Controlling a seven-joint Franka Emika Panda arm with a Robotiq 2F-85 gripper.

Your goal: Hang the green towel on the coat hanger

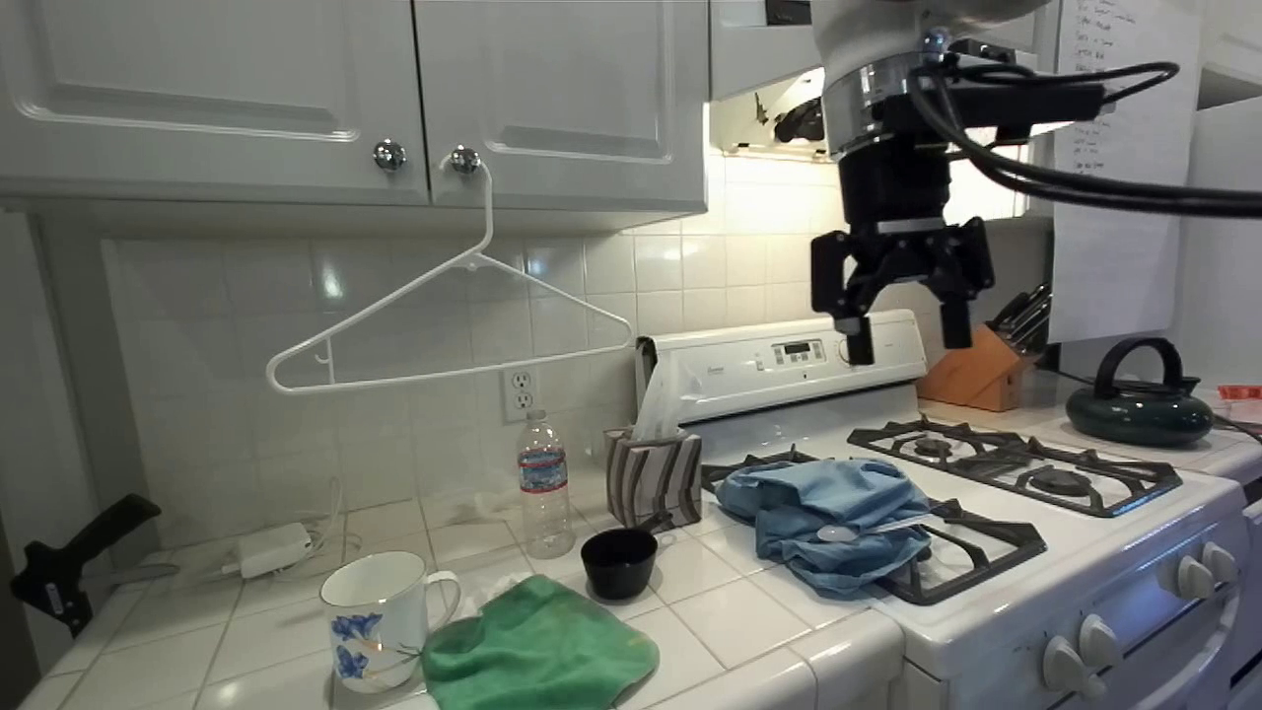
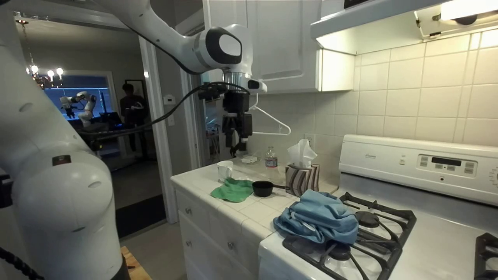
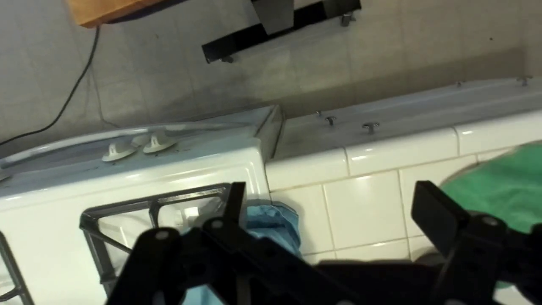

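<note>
In an exterior view the gripper (image 1: 907, 338) hangs in mid-air, pointing down, its fingers (image 1: 954, 325) standing apart. There's the green towel (image 1: 537, 646), well below the gripper and off to its left in the picture, lying on the counter (image 1: 730, 611) next to the mug (image 1: 367, 636) and the small black pot (image 1: 619, 567)! Up nearer gripper height, also to the left, the white coat hanger (image 1: 473, 260) dangles from a cabinet knob (image 1: 465, 160). Below the gripper, a blue cloth (image 1: 838, 523) sits bunched at the edge of the stove (image 1: 1085, 552).

In an exterior view, the robot arm (image 2: 175, 44) stretches in above the gripper. The coat hanger peeks out from behind the gripper, partly hidden; the green towel lies lower down. Off to the gripper's left, in the next room, stands a person (image 2: 132, 107).

Down to the wrist view: a wide gap between the fingers, counter tile showing through it. Green towel shows past the finger at picture right, blue cloth beside the one at picture left, a burner grate (image 3: 127, 208) farther left.
</note>
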